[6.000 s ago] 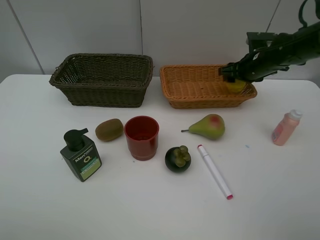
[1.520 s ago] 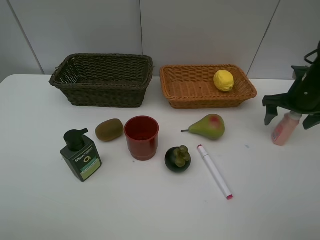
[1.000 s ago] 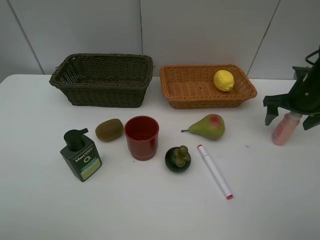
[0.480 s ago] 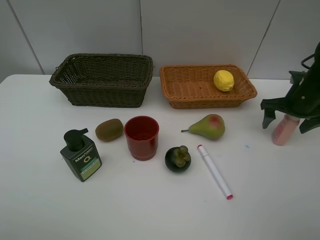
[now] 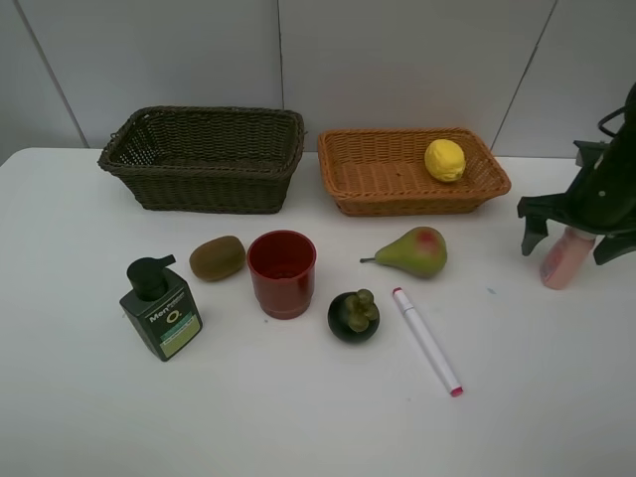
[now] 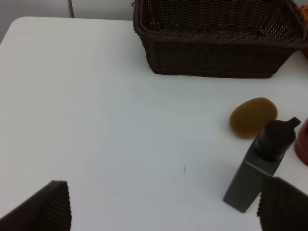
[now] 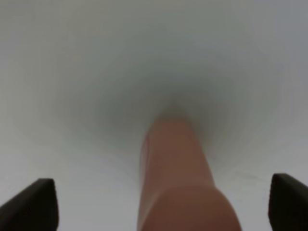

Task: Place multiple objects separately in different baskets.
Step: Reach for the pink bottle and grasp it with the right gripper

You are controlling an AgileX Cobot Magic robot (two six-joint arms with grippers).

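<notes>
The pink bottle (image 5: 559, 264) stands at the table's right, between the fingers of my open right gripper (image 5: 567, 239); its cap is hidden under the gripper. In the right wrist view the pink bottle (image 7: 177, 178) rises between the two fingertips (image 7: 34, 203), with a gap on each side. The lemon (image 5: 444, 159) lies in the orange-tan basket (image 5: 370, 175). The dark basket (image 5: 204, 161) holds nothing visible. On the table are the kiwi (image 5: 217, 257), red cup (image 5: 282, 272), pump bottle (image 5: 161, 309), pear (image 5: 414, 251), mangosteen (image 5: 354, 315) and marker (image 5: 427, 341). My left gripper (image 6: 166, 207) is open over bare table, short of the pump bottle (image 6: 262, 166).
The white table (image 5: 298, 417) has bare room along its front and left. The left wrist view shows the dark basket (image 6: 216, 43), the kiwi (image 6: 252, 117) and a sliver of the red cup (image 6: 303, 139). A grey panelled wall stands behind the baskets.
My right gripper has moved from the orange-tan basket down around the pink bottle, so that the bottle's cap is now covered. Everything else stays where it was.
</notes>
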